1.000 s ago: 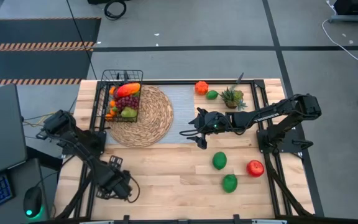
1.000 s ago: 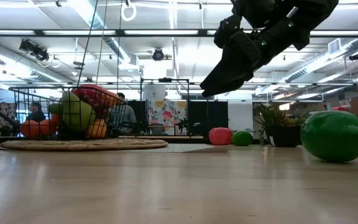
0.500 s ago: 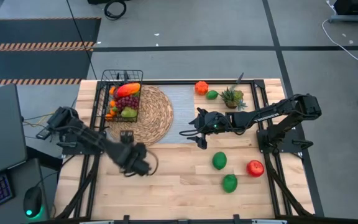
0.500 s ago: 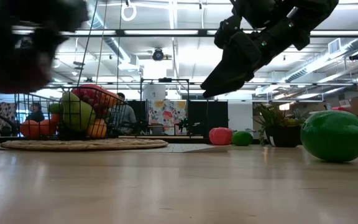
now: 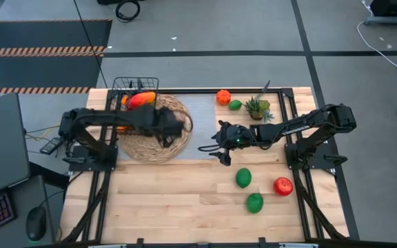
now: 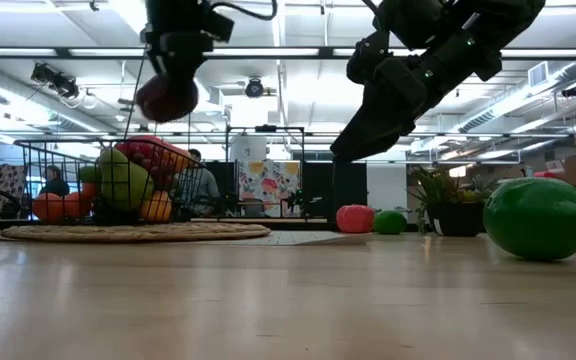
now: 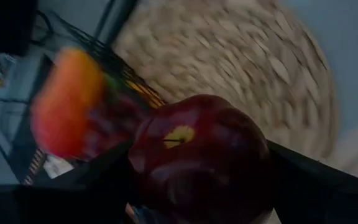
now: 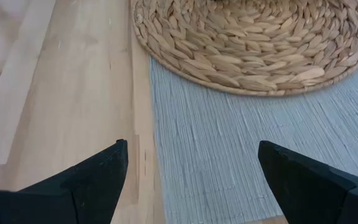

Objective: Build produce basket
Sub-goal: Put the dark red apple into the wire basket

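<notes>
My left gripper (image 5: pixel 169 124) hangs over the round woven mat (image 5: pixel 150 148), right of the black wire basket (image 5: pixel 126 83), shut on a dark red apple (image 7: pixel 201 162). The apple also shows high above the table in the low view (image 6: pixel 166 97). The basket rests on the mat's far left part, piled with produce: an orange-red mango (image 5: pixel 141 99), grapes and green fruit (image 6: pixel 118 178). My right gripper (image 5: pixel 216 145) stands open above the grey placemat (image 8: pixel 229 149), holding nothing. My left gripper pinches the apple's two opposite sides (image 7: pixel 138 168) between its two fingers (image 7: pixel 86 186). It comes slanting down from the table's left side. The apple's stem dimple (image 7: pixel 178 137) faces back toward the wrist. The apple is lifted clear, high above the mat.
Two green limes (image 5: pixel 243 178) (image 5: pixel 255 202) and a red apple (image 5: pixel 283 185) lie on the wood at the near right. An orange fruit (image 5: pixel 223 96), a small green one (image 5: pixel 235 105) and a spiky potted plant (image 5: pixel 257 107) stand at the far right.
My left gripper has swung from the table's near left corner toward the far edge and upward, rolling its wrist, and now hangs over the mat beside the basket with the dark red apple between its fingers. My right gripper has kept still.
</notes>
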